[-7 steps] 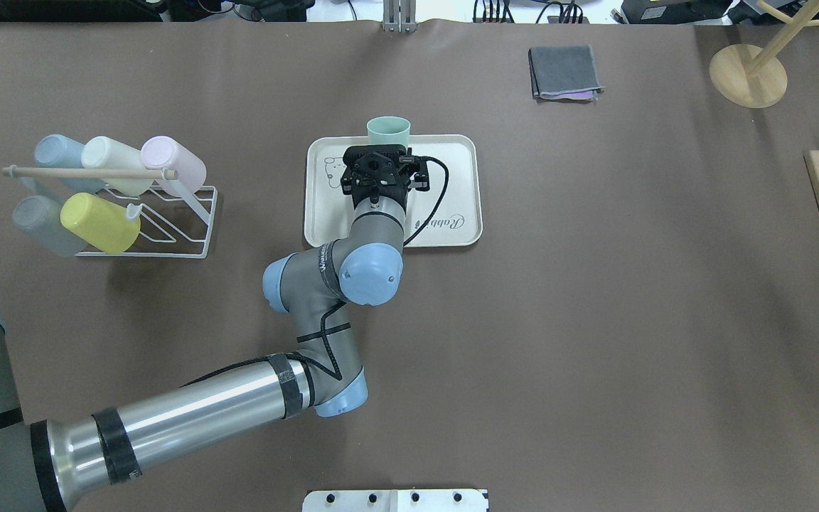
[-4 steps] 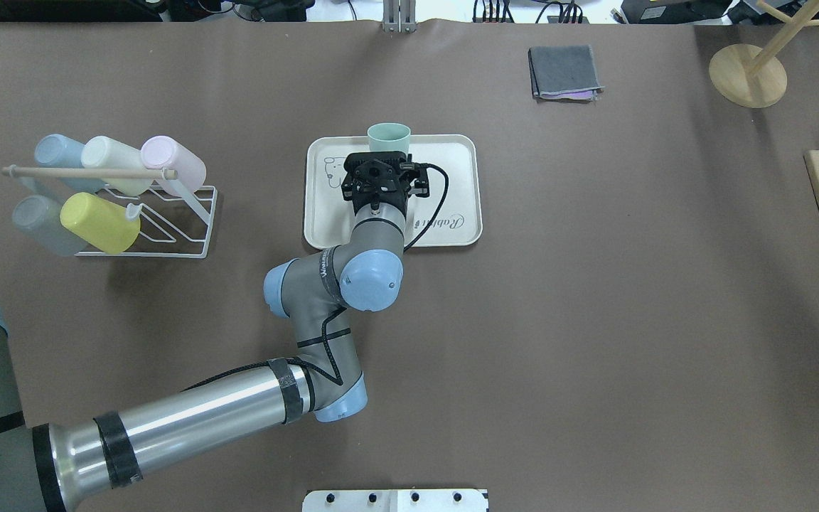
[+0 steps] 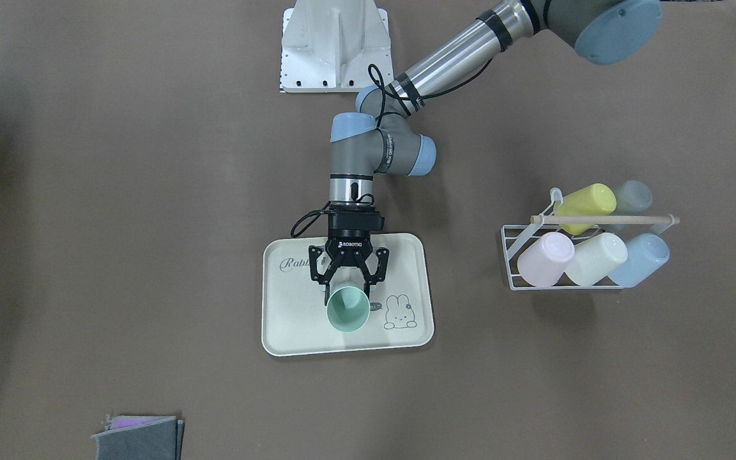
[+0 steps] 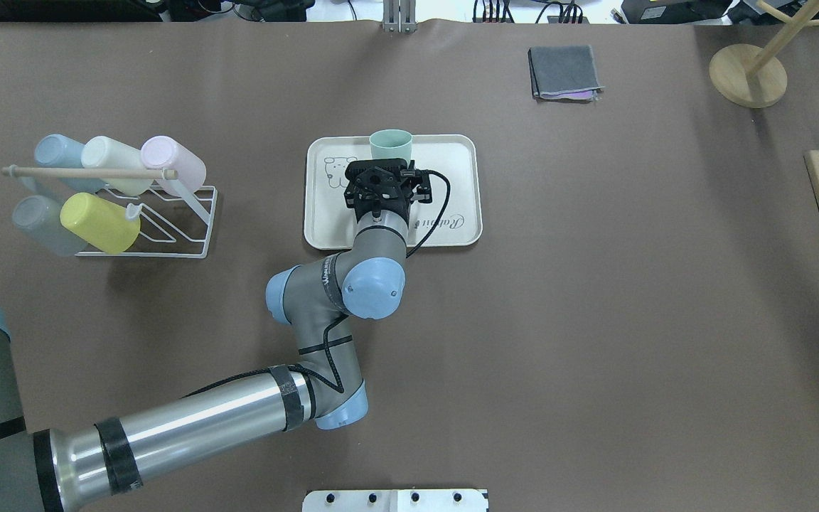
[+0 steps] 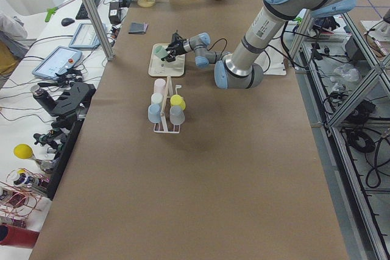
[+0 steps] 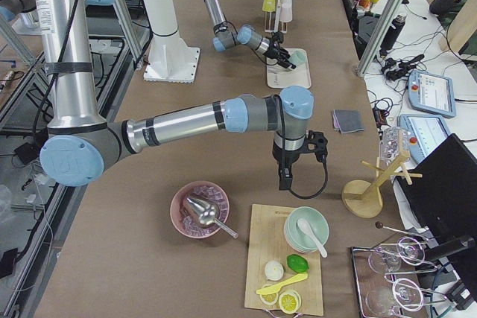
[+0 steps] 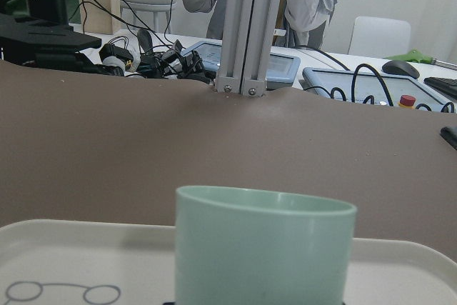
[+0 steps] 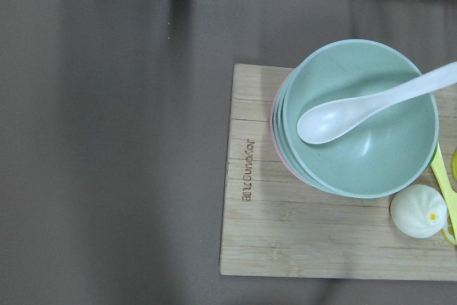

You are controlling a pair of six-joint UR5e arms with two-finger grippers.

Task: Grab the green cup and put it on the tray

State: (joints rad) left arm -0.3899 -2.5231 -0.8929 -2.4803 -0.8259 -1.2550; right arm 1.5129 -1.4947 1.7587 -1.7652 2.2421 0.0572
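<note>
The green cup (image 3: 347, 309) is tilted over the tray (image 3: 291, 332), not yet delivered, which is why the left claw (image 3: 349, 284) is still closed on it.

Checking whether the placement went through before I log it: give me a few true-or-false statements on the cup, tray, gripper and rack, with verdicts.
The green cup stands upright on the tray. False: it is still held tilted over the tray.
The left gripper is shut on the green cup. True.
The wire rack stands apart from the tray. True.
The yellow cup sits on the tray. False: it lies in the wire rack.
</note>
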